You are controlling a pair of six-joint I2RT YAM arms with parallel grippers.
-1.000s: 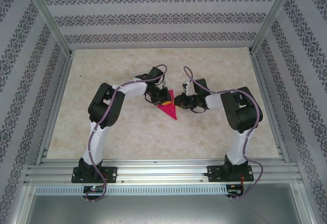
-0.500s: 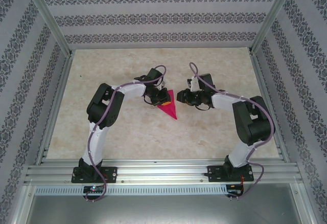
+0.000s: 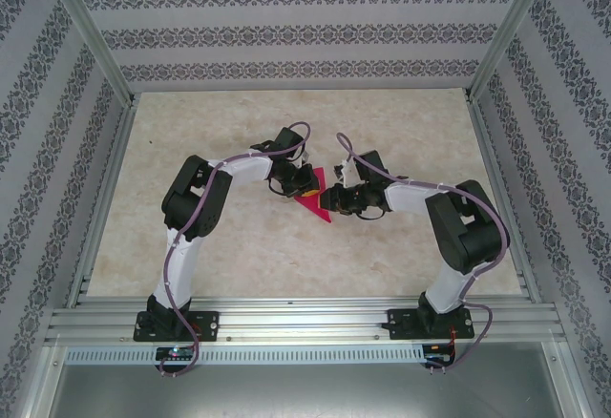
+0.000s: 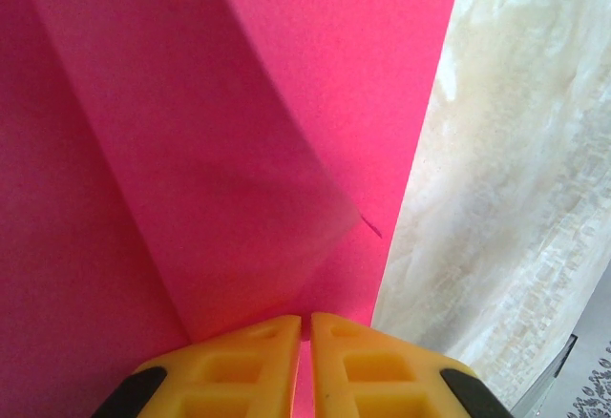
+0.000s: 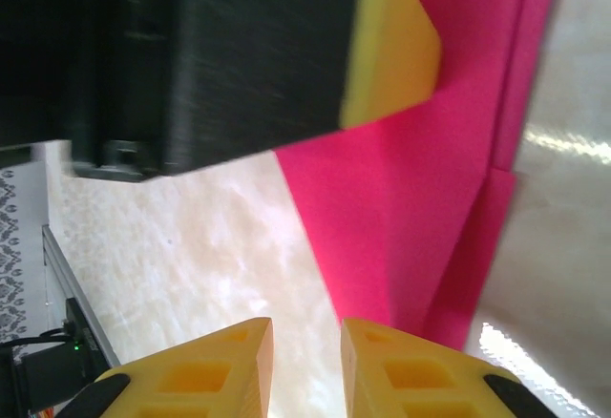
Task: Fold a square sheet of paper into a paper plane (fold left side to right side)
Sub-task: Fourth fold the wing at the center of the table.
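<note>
On the table [image 3: 239,246], the right gripper [image 5: 307,325] has its jaws slightly apart, empty, at the pointed end of the pink paper plane [image 3: 315,205], which lies flat mid-table. Just beyond, the left gripper [image 4: 304,319] rests on the paper, jaws together.

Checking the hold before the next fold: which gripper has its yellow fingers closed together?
The left gripper: its fingers all but touch, over the paper plane. The right gripper shows a clear gap between its fingers.
</note>
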